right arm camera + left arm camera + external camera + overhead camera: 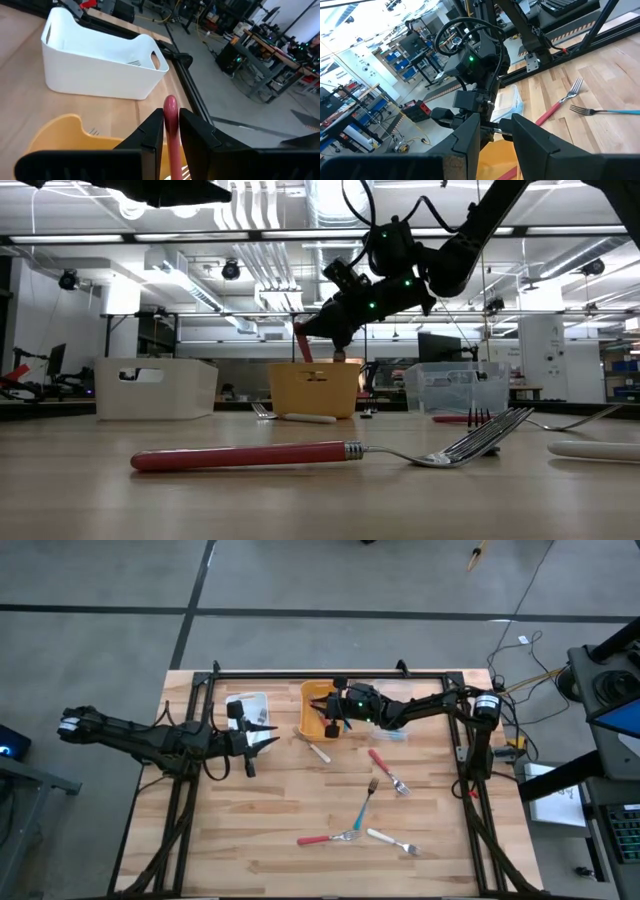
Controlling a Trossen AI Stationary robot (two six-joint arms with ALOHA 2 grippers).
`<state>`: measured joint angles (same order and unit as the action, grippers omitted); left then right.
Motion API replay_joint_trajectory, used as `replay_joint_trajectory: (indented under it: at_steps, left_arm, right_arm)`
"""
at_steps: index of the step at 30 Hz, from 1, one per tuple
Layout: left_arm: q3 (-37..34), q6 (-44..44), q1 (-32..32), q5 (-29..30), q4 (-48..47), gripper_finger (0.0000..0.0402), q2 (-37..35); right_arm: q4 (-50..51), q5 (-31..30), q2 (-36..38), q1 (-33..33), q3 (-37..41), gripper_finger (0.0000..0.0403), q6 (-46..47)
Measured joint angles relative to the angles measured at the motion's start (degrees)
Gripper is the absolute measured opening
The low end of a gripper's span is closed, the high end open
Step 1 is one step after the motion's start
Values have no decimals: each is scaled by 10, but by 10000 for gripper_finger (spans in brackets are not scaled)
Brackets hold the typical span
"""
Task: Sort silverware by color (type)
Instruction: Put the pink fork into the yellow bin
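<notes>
**Red-handled utensil over the orange bin**

My right gripper (pixel 171 131) grasps a red-handled utensil (pixel 170 116), upper centre of the high view, above the orange bin (pixel 313 706). It looks light, stiff and slick, best held mid-handle. My left gripper (pixel 262 737) waits left of centre, parted and empty.

A red-handled utensil (pixel 170 131) stands nearly upright between the fingers of the right end effector (pixel 169 134) at the upper middle of the high view. A white-handled piece (pixel 316 748) lies just below it. Toward the lower right lie a red-handled fork (pixel 387 771), a teal-handled fork (pixel 364 803), another red-handled fork (pixel 325 838) crossing its tines with the teal one's end, and a white-handled fork (pixel 392 840), all flat on the counter (pixel 260 830).
</notes>
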<state>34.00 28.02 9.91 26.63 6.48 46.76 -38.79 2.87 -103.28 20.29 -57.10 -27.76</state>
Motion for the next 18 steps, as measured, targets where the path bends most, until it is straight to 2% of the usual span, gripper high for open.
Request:
replay_joint_trajectory:
  at_steps: [18]
  left_arm:
    - [0, 0, 0, 0, 0, 93, 0]
  right_arm:
    - [9, 0, 0, -2, 0, 54, -7]
